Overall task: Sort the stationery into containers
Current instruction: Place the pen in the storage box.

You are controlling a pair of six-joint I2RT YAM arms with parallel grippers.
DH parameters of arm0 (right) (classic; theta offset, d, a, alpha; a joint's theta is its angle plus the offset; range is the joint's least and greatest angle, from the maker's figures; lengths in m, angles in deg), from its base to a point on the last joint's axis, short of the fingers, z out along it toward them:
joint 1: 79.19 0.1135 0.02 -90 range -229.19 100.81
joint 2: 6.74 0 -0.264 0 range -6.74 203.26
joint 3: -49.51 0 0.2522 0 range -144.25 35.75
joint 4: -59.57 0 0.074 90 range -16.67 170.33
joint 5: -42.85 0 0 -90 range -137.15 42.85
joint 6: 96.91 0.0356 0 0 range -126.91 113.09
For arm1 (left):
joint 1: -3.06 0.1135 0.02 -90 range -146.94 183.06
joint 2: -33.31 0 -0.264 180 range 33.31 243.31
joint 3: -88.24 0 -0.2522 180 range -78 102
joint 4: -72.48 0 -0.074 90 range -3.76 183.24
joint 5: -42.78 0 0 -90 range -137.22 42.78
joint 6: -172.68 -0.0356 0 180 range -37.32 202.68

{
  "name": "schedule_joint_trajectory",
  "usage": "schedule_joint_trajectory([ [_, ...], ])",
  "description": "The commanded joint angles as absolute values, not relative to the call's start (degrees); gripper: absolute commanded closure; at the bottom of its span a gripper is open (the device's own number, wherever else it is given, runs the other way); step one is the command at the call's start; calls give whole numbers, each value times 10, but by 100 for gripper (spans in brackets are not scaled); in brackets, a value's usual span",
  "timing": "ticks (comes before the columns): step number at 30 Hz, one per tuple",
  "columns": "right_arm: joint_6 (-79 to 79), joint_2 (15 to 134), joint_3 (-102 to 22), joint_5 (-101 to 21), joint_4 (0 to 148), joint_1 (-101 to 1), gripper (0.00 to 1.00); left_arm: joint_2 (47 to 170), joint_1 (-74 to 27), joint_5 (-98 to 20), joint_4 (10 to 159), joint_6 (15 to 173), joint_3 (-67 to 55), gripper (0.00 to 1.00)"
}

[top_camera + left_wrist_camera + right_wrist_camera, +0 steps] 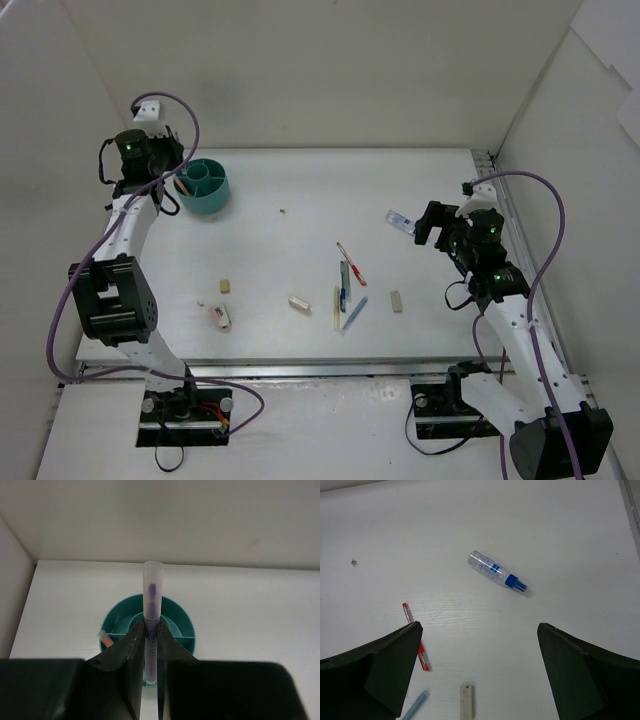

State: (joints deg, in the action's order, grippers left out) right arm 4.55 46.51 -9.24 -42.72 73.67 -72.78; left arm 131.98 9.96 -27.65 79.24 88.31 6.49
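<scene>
- Left arm (125, 240): reaches to the far-left corner of the table (300, 190), with the wrist nearly level to bring the left gripper (150, 632) over the cup (184, 625).
- Left gripper: the jaws are pinched on a pen (152, 587). The pen stands upright, across the finger axis, and its clear end projects above the fingertips over the cup's inner cylinder. This alignment probably serves a straight release, but the target compartment cannot be told.
- Cup: 1 orange-tipped pen (105, 639) leans in the left compartment.
- Table centre: 4 erasers (298, 303) and the loose pens (345, 292) lie flat, well apart from the cup and not yet sorted.
- Tube (496, 571): lies flat on the table, blue cap toward the right edge, ahead of the right fingers.
- Right gripper (477, 627): the jaws are spread wide and hold nothing. It hangs above the table facing the tube, probably as a pre-grasp approach.
- Right arm (520, 320): the elbow is bent, the forearm slopes inward, and the wrist tilts down.
</scene>
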Motion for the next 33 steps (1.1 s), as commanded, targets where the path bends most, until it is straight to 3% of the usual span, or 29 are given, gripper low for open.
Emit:
schedule_joint_trajectory([
  [1,33,465,-100,-448,688,-728,2,1307,103,-355,665,1010,39,99],
  [9,28,468,-97,-456,687,-728,2,1343,103,-448,551,1064,-11,98],
  [19,22,472,-98,-463,688,-730,2,1382,103,-515,519,1060,-31,97],
  [27,23,475,-100,-463,691,-730,2,1378,81,-569,511,1054,-64,79],
  [33,25,455,-92,-463,696,-730,2,1378,81,-565,515,1055,-73,74],
])
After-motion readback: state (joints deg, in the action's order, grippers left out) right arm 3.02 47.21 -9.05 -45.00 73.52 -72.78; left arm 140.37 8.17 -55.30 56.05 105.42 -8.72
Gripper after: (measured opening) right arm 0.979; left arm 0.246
